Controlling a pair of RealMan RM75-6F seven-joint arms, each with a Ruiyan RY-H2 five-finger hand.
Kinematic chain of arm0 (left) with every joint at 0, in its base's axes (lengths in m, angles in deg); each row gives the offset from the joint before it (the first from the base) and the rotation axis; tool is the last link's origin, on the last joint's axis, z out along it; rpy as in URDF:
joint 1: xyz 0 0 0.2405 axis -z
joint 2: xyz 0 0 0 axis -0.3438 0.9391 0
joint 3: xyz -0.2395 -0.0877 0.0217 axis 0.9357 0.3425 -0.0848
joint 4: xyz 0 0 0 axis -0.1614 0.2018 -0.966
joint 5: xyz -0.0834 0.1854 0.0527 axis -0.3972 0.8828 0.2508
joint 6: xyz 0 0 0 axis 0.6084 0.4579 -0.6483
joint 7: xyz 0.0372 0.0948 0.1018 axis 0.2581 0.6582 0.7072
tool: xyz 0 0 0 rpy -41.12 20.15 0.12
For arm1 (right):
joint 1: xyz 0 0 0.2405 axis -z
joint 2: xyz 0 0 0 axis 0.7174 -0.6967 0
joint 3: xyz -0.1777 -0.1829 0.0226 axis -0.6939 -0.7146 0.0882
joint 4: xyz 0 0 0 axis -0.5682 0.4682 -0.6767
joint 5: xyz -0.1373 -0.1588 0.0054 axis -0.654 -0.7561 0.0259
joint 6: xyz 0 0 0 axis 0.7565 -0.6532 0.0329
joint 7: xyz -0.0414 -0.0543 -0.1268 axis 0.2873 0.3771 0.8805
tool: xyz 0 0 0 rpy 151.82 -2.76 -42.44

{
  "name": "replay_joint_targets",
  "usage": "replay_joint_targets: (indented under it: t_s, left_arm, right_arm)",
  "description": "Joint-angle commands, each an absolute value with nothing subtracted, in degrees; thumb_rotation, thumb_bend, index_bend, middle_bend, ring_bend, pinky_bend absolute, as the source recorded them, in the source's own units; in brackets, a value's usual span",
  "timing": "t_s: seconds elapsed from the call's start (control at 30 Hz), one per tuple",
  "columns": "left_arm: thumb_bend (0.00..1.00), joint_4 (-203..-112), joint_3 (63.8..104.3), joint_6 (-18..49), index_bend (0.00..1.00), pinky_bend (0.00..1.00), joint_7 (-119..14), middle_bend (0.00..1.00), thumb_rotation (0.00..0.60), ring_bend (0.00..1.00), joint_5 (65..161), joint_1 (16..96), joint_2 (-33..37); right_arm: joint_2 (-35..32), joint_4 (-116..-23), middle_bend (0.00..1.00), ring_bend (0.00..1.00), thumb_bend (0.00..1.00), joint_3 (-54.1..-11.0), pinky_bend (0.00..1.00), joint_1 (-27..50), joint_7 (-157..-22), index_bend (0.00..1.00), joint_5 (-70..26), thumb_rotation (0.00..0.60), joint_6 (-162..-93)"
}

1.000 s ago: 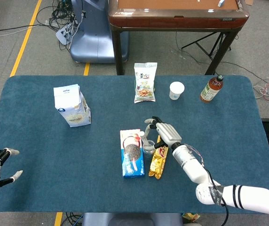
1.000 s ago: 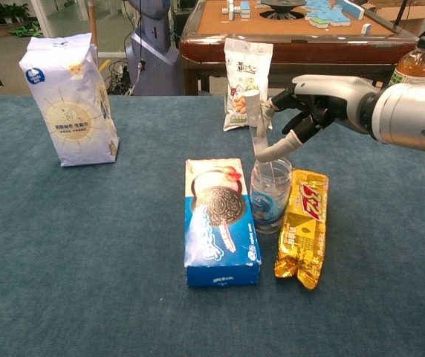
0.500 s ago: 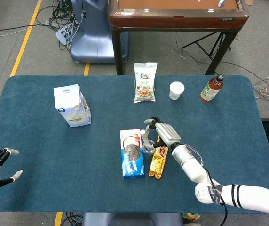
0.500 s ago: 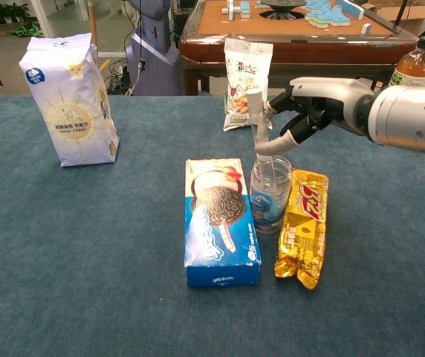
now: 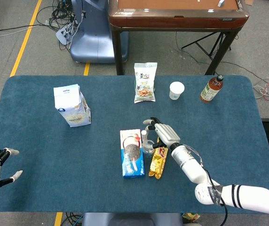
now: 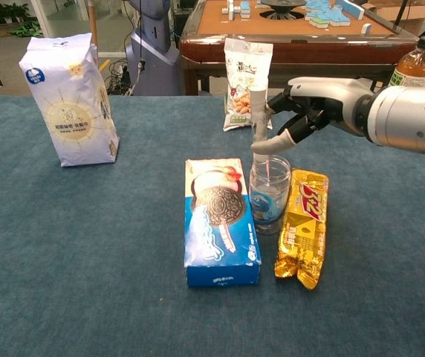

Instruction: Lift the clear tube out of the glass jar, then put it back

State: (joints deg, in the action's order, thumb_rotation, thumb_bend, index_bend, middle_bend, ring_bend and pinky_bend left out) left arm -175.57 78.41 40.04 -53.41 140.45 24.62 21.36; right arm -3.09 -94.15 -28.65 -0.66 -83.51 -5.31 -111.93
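Tube point(image 6: 260, 128) straightened since earlier, upright, right hand point(image 6: 305, 108) pinching.

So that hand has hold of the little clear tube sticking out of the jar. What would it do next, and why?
Probably lift it straight up. The right hand pinches the clear tube near its top, but the tube's lower end seems to sit inside the glass jar. The jar is wedged between the cookie box and the gold snack pack, so a sideways pull might tip it.
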Motion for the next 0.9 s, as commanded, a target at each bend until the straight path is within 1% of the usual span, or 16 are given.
replay_joint_targets:
  t_s: [0.03,0.27,0.47,0.77,0.9]
  left_arm:
    - [0.16,-175.6,78.4,40.0,0.36,0.43,-53.4,0.36,0.600,0.32,140.4,24.6,21.4]
    - [0.16,-175.5,78.5,39.8,0.36,0.43,-53.1,0.36,0.600,0.32,140.2,24.7,21.2]
    - [0.16,-175.6,78.5,39.6,0.36,0.43,-52.5,0.36,0.600,0.32,140.1,24.8,21.0]
    - [0.16,-175.6,78.5,39.0,0.36,0.43,-52.2,0.36,0.600,0.32,139.7,25.0,21.0]
    - [0.16,-175.6,78.5,39.1,0.36,0.43,-52.1,0.36,0.600,0.32,139.7,25.0,21.0]
  right_arm:
    - [-3.7,-95.1,0.18,0.03,0.37,-28.6,0.17,-0.2,-83.8,0.60,-6.1,0.600,-112.5]
    - [-7.2,-100.4,0.22,0.03,0.37,-28.3,0.17,1.5,-85.1,0.61,-9.2,0.600,-114.1]
    - [-9.8,-104.2,0.24,0.04,0.37,-28.5,0.17,2.8,-84.0,0.62,-11.9,0.600,-117.0]
    - [-12.4,-107.5,0.25,0.04,0.37,-28.1,0.17,4.2,-83.0,0.63,-13.7,0.600,-120.4]
    - [-13.4,-108.4,0.27,0.07,0.37,-27.8,0.17,4.9,-83.4,0.64,-14.8,0.600,-121.5]
